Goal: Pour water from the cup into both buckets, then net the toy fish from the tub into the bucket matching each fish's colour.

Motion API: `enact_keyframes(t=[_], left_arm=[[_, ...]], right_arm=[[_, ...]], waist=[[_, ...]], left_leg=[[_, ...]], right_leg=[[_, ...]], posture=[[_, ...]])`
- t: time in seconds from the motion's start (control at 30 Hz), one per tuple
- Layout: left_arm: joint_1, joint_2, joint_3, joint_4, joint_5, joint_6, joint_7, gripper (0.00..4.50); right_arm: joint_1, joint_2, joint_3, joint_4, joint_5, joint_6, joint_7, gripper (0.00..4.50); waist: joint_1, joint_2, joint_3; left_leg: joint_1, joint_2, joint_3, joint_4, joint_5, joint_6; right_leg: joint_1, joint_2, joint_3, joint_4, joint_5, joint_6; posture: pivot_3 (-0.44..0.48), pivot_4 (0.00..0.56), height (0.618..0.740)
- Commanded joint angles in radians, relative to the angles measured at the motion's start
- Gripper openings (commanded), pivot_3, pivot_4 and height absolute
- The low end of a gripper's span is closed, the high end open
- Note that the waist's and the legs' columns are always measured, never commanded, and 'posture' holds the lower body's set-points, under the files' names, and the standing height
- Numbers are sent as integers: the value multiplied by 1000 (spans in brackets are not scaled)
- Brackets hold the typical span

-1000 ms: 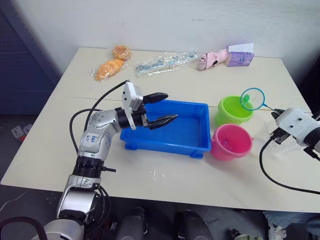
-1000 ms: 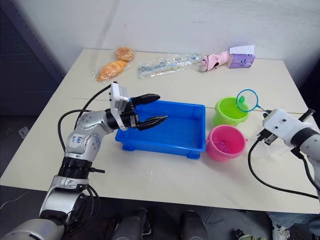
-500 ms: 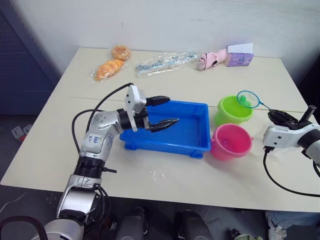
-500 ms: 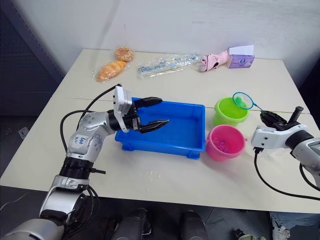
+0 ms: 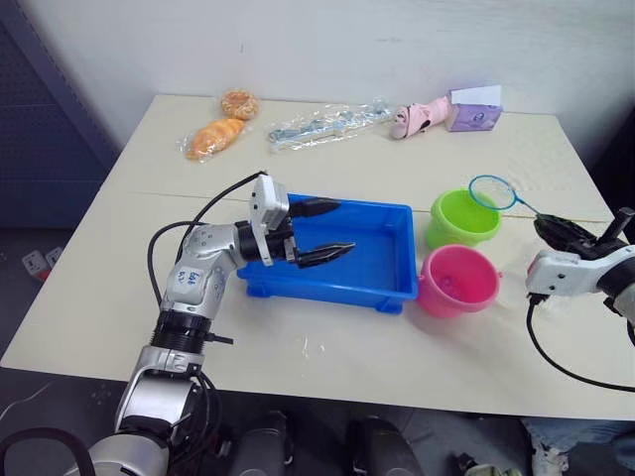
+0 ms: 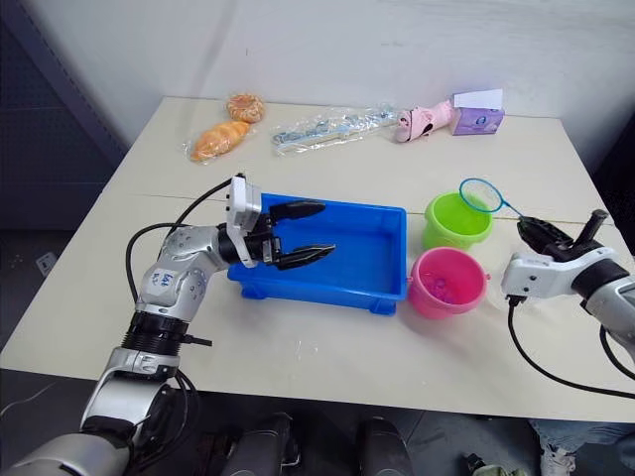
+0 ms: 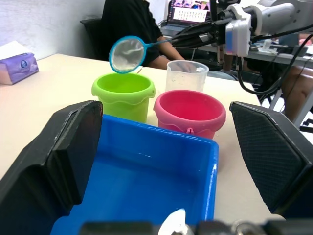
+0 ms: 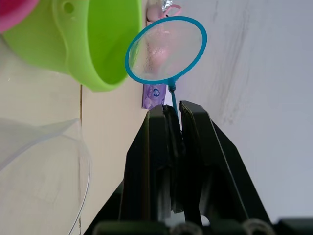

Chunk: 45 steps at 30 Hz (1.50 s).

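Note:
The blue tub [image 5: 377,260] lies mid-table, and I make out no toy fish in it. My left gripper [image 5: 344,226] hovers open over its left half. Right of the tub stand the lime green bucket [image 5: 463,218] and, nearer me, the pink bucket [image 5: 458,281]. My right gripper [image 5: 544,224] is shut on the net's thin handle. The net hoop [image 5: 493,191] hangs tilted above the green bucket's far right rim, its mesh [image 8: 166,49] empty. Just right of the two buckets, the clear cup [image 7: 187,75] stands upright.
Along the table's far edge lie bagged bread [image 5: 218,134], a clear plastic packet [image 5: 327,124], a pink toy [image 5: 417,117] and a purple tissue box [image 5: 474,109]. A person [image 7: 132,19] sits beyond the table in the left wrist view.
The net hoop has tilted and shifted slightly left over the green bucket. The green fish seen in it earlier is gone from the mesh. My left gripper stayed open over the tub.

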Motion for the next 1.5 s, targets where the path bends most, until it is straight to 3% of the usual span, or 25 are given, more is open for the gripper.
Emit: enact_keyframes(t=[0.03, 0.13, 0.27, 0.37, 0.43, 0.6, 0.73, 1.0, 1.2, 1.43, 1.47, 1.5], left_arm=[[-15, 43, 71, 3, -73, -15, -86, 4470], [-21, 77, 128, 55, -145, 12, -174, 4470], [-13, 173, 131, 63, -131, -41, -325, 4470], [36, 256, 146, 5, -135, -68, -409, 4470], [98, 322, 158, -43, -153, -38, -459, 4470], [330, 480, 210, -130, -157, -53, -529, 4470], [508, 601, 190, -169, -174, -155, -542, 4470], [589, 594, 181, -276, -196, -136, -484, 4470], [571, 593, 174, -308, -209, -93, -470, 4470], [519, 591, 135, -292, -176, -68, -464, 4470], [516, 592, 134, -283, -169, -73, -460, 4500], [512, 595, 136, -273, -165, -77, -461, 4500]], right_arm=[[0, 59, -69, -119, 389, 111, 193, 0], [4, 104, -100, -267, 698, 294, 344, 0], [34, 96, -94, -474, 1007, 619, 445, 0], [46, 72, -40, -633, 1201, 816, 499, 0], [36, 75, 8, -693, 1239, 873, 518, 0], [38, 94, 202, -744, 1155, 900, 613, 0], [16, 135, 371, -729, 1033, 879, 656, 0], [-62, 397, 639, -495, 794, 792, 635, 0], [-86, 508, 650, -315, 696, 611, 647, 0], [-105, 554, 631, -193, 710, 562, 733, 0], [-101, 558, 626, -196, 720, 568, 742, 846], [-98, 557, 621, -201, 716, 559, 744, 1118]], waist=[[-1, 0, 0], [-2, 0, 0], [1, 0, 0], [2, 0, 0], [-4, 0, 0], [-9, 0, 0], [-9, 0, 0], [-4, -1, -1], [-8, -1, -1], [-12, -1, -1], [-13, -1, -1], [-15, -1, -1]], left_leg=[[0, 0, 0, 0, 0, 0], [1, 2, 0, 0, 0, 0], [1, 2, -1, 1, 0, 0], [0, 1, -3, 1, -1, 1], [0, 1, -5, 1, -1, 1], [1, 1, -5, 0, -1, 2], [1, 1, -6, 0, -2, 3], [1, -2, -6, -1, -4, 5], [1, -3, -5, 0, -3, 4], [1, -3, -4, 0, -3, 4], [1, -3, -4, 0, -3, 4], [1, -3, -4, 0, -3, 4]], right_leg=[[0, 0, 0, 0, 0, 0], [1, 2, 0, 0, 0, 0], [2, 1, -1, 0, 0, 0], [3, 0, -2, -1, 0, 0], [4, -1, -2, -2, 0, 0], [4, -1, -2, -5, 0, -1], [3, -4, -2, -6, 0, -1], [2, -8, -3, -5, 0, -1], [1, -8, -3, -2, 0, -1], [1, -7, -3, -1, 0, -1], [1, -7, -3, 0, 0, -1], [1, -7, -3, 0, 0, -1]], posture=[[0, 150, 740], [0, 150, 740], [0, 150, 740], [0, 150, 740], [0, 150, 740], [0, 150, 740], [0, 150, 740], [0, 150, 740], [0, 150, 740], [0, 150, 740], [0, 150, 740], [0, 150, 740]])
